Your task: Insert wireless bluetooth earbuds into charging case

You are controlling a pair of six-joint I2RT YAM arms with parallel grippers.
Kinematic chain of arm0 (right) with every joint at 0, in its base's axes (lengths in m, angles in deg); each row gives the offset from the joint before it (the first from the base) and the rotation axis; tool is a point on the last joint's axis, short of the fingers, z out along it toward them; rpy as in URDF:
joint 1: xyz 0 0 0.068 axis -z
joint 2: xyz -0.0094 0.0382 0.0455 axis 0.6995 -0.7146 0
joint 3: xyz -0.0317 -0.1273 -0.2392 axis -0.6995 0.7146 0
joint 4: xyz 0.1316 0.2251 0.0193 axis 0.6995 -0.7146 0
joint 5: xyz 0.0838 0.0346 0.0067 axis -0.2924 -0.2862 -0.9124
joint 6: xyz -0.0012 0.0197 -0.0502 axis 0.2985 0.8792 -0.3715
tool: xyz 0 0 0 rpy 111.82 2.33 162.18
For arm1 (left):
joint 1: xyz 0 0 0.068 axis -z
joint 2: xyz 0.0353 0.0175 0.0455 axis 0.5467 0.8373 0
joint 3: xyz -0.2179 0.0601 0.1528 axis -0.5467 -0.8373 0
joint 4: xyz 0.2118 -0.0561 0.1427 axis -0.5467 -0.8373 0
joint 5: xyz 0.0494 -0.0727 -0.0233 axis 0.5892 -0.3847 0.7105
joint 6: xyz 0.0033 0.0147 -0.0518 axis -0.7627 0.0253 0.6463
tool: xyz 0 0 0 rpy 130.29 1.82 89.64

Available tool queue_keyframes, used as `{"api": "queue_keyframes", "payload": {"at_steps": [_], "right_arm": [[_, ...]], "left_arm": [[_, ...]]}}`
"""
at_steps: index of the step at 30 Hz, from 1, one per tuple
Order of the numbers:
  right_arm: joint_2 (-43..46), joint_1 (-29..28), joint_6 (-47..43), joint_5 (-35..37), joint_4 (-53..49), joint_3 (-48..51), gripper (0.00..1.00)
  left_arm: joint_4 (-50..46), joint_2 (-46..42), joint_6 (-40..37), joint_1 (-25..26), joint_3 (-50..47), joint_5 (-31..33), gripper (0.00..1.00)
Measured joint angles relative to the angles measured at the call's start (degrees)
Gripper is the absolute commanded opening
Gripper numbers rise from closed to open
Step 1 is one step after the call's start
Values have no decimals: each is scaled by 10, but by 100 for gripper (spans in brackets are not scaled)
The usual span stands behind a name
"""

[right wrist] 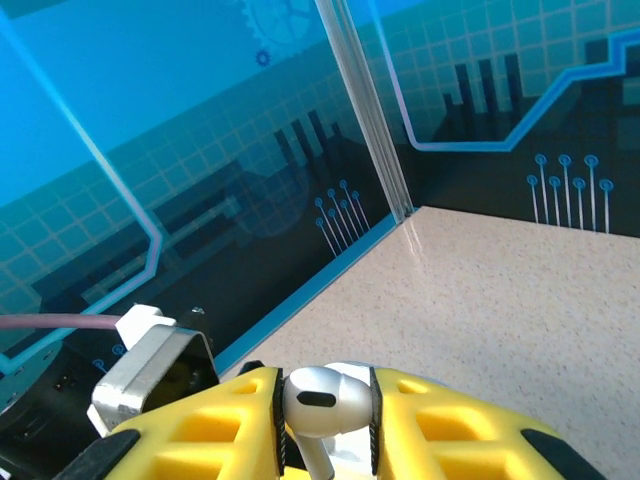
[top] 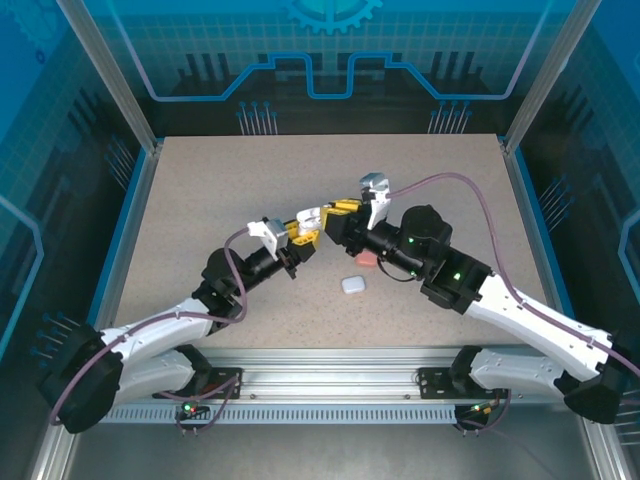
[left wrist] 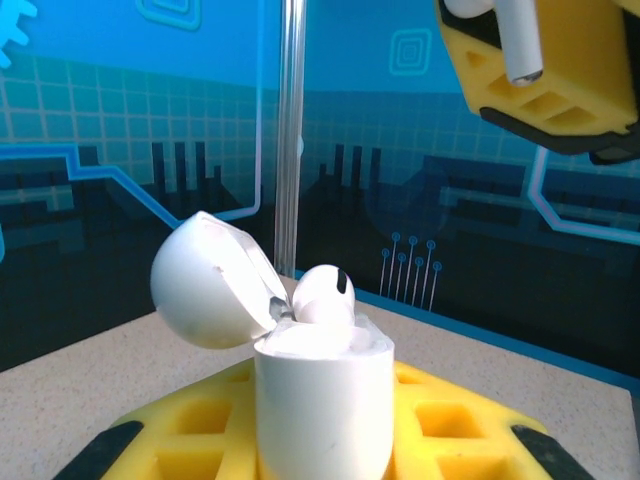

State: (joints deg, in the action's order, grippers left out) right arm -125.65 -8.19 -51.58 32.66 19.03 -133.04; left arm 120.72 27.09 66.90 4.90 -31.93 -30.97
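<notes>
Yellow-padded, the left pincer (left wrist: 322, 440) is clamped around a white charging case (left wrist: 322, 395). Its lid (left wrist: 205, 282) is flipped open to the left, with a seated earbud (left wrist: 325, 295) poking from the top. Just above and to the right, the right pincer (right wrist: 325, 425) pinches a second earbud (right wrist: 318, 398), white, stem pointing down. On the desk (top: 200, 200) near the right pincer lie a closed white case (top: 353, 285) and a small pink object (top: 366, 258) — close together.

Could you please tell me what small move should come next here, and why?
Probably lower the right tool so its white earbud comes stem-first toward the open case in the left tool: a seated earbud is already inside, and the held one hangs above it, off to one side.
</notes>
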Motion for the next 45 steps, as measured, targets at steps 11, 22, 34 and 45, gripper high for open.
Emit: {"api": "queue_keyframes", "payload": {"at_steps": [11,22,34,45], "right_arm": [[-54,-30,-14,59,35,0,27],[-79,-44,-22,84,40,0,27],[-80,-45,-24,89,42,0,28],[-67,-48,-13,96,42,13,31]], "left_arm": [[44,33,-25,23,10,39,9],[65,36,-26,23,12,47,9],[72,39,-25,23,12,54,9],[81,39,-22,23,12,60,9]]}}
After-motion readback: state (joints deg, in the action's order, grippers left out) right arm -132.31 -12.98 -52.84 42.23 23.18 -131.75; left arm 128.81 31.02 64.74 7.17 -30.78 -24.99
